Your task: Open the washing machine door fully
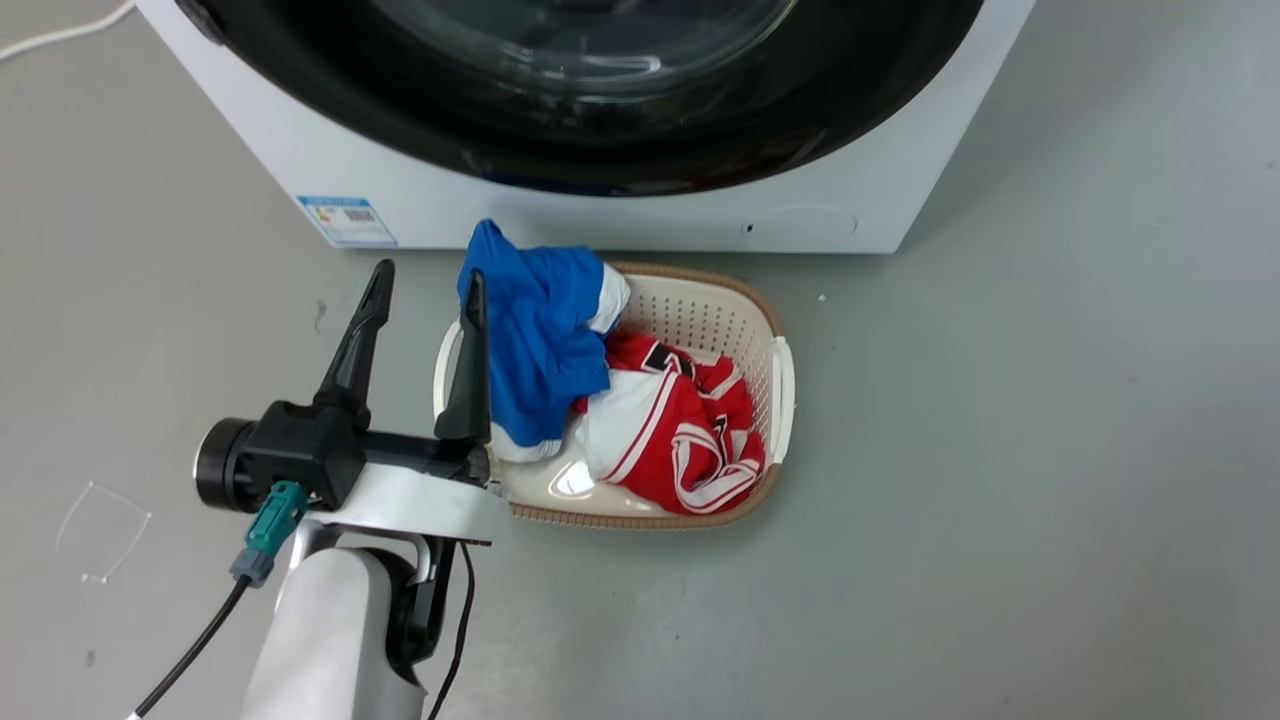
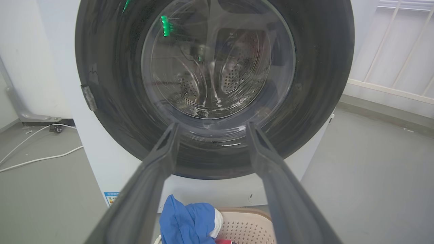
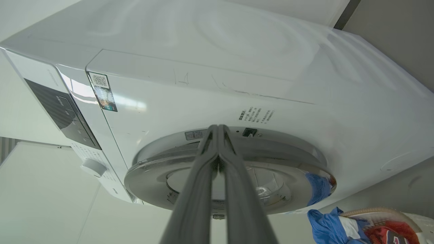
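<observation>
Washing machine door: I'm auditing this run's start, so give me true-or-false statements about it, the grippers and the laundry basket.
1. The washing machine door is ajar. True.
2. The left gripper is open and holds nothing. True.
3. The right gripper is spread wide. False: its fingers are pressed together.
4. The basket holds only white towels. False: a blue garment and a red-and-white garment are in it.
</observation>
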Tool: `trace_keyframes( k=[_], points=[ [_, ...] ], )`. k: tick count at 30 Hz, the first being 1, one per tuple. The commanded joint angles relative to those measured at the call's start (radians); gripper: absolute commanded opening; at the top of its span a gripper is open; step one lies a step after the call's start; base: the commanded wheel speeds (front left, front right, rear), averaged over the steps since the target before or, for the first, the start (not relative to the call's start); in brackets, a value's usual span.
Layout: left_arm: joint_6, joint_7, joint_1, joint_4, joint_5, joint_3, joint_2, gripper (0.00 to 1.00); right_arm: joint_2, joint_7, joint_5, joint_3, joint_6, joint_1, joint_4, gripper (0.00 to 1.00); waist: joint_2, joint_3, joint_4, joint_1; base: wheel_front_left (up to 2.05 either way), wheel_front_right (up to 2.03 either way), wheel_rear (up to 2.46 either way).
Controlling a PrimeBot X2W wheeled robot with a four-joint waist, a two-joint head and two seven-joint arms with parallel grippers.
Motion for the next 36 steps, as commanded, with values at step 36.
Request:
trace_keyframes(
  k=[36],
  points=[
    [0.015, -0.003, -0.102, -0.055, -0.049, -0.095, -0.002, 1.0, 0.101, 0.263, -0.182, 0.288, 0.002, -0.442, 0.216, 0.0, 0.0, 0.17, 0.079, -0.0001, 0.0, 0.0, 0.0]
  ],
)
